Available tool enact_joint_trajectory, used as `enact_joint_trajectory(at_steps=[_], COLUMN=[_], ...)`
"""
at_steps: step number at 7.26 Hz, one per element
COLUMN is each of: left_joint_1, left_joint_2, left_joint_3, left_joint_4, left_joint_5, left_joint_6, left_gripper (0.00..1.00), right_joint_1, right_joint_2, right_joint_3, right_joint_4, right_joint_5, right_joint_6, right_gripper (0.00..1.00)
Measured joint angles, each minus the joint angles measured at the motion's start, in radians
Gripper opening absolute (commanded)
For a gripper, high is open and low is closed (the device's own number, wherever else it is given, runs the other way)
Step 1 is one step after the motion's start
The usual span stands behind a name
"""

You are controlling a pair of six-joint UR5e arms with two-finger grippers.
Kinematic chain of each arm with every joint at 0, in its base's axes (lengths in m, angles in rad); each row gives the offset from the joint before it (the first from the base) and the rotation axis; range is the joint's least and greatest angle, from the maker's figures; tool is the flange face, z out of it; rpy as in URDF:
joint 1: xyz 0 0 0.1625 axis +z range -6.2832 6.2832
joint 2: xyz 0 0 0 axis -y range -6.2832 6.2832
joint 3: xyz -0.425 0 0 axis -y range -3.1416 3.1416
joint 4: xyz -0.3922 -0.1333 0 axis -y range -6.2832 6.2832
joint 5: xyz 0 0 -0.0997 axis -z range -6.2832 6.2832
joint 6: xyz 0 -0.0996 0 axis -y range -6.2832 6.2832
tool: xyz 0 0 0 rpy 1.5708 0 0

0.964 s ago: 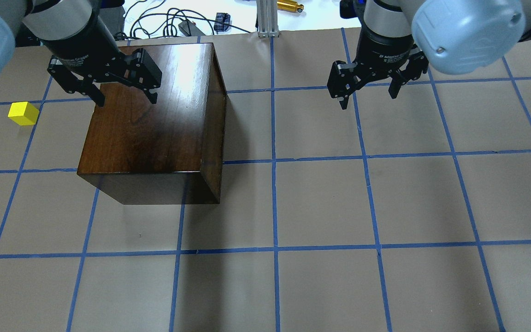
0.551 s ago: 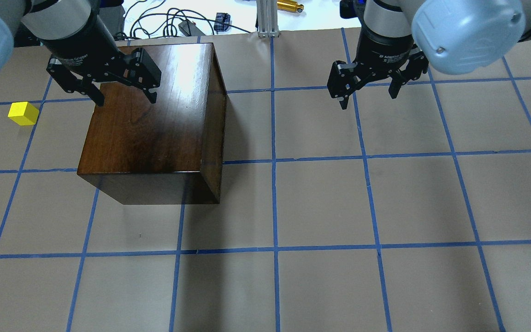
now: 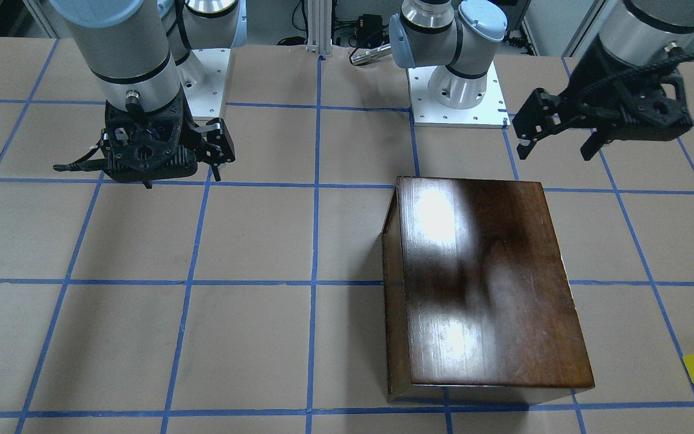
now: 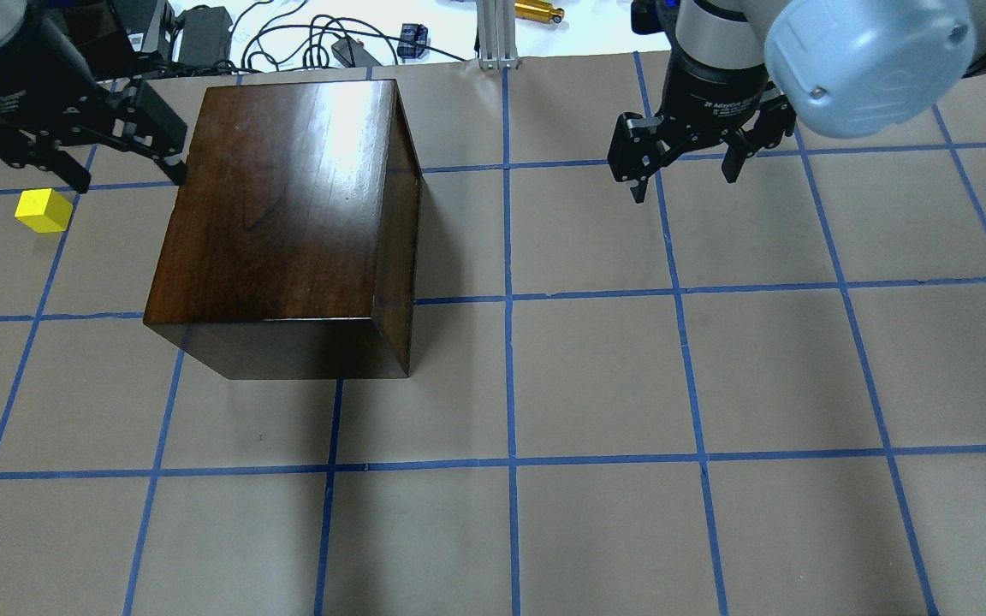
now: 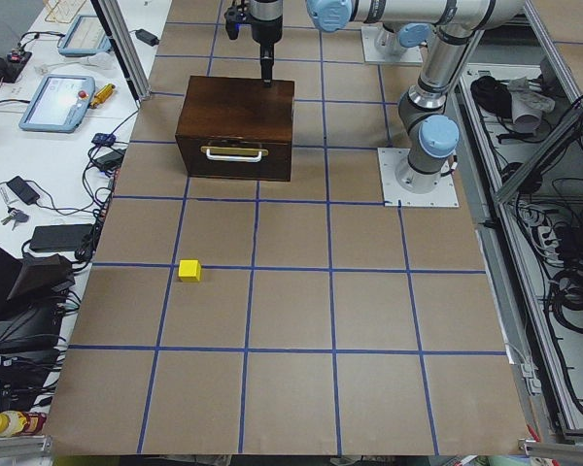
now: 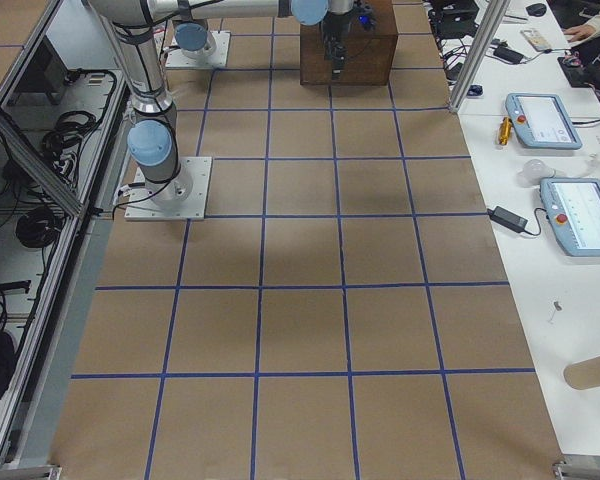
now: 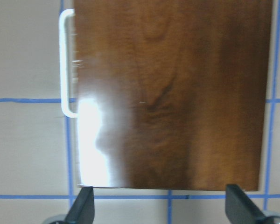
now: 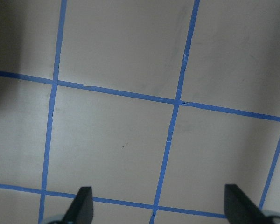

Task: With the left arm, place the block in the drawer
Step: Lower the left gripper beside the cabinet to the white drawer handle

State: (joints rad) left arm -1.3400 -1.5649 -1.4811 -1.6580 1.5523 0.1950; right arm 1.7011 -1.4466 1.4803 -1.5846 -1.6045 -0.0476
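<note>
**Yellow block lies off the drawer side; left arm empty above it**

The block sits alone on the worktop, out in front of the shut drawer and well apart from it. It is level with the end of the box farthest from the robot. The left end effector hangs high, between block and box in the overhead view. Its fingers are spread wide and hold nothing. Its wrist camera looks straight down on the glossy box top, with the handle at the edge of that view.

From that end effector the block lies farther to the robot's left, away from the box and down at worktop level. Being a cube, it offers no long axis to favour, and either pair of side faces would probably do.

The left arm is plainly the nearer. The right end effector is beyond the box on the other side, also wide open and empty, over bare worktop.

The block has open room all round, so a straight descent looks free. The drawer front is flush, so it would probably have to be pulled out toward the block's side. The gap there seems ample.
</note>
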Motion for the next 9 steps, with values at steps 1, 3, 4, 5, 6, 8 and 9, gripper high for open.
enact_joint_trajectory(at_steps=[1,3,4,5,6,8,9], left_joint_1=[0.077,0.226,0.299,0.365,0.424,0.487,0.495], left_joint_2=[0.002,-0.010,-0.023,-0.035,-0.052,-0.100,-0.140], left_joint_3=[0.000,0.000,-0.001,-0.002,-0.002,-0.001,-0.001], left_joint_4=[-0.007,-0.010,-0.010,-0.007,-0.002,0.003,0.008], left_joint_5=[0.000,-0.002,-0.002,-0.002,-0.003,-0.054,-0.101], left_joint_6=[0.047,0.192,0.272,0.343,0.398,0.438,0.452], left_gripper=[1.00,1.00,1.00,1.00,1.00,1.00,1.00], right_joint_1=[0.000,0.000,0.000,0.000,0.000,0.000,0.000], right_joint_2=[0.000,0.000,0.000,0.000,0.000,0.000,0.000], right_joint_3=[0.000,0.000,0.000,0.000,0.000,0.000,0.000], right_joint_4=[0.000,0.000,0.000,0.000,0.000,0.000,0.000], right_joint_5=[0.000,0.000,0.000,0.000,0.000,0.000,0.000], right_joint_6=[0.000,0.000,0.000,0.000,0.000,0.001,0.001], right_gripper=[1.00,1.00,1.00,1.00,1.00,1.00,1.00])
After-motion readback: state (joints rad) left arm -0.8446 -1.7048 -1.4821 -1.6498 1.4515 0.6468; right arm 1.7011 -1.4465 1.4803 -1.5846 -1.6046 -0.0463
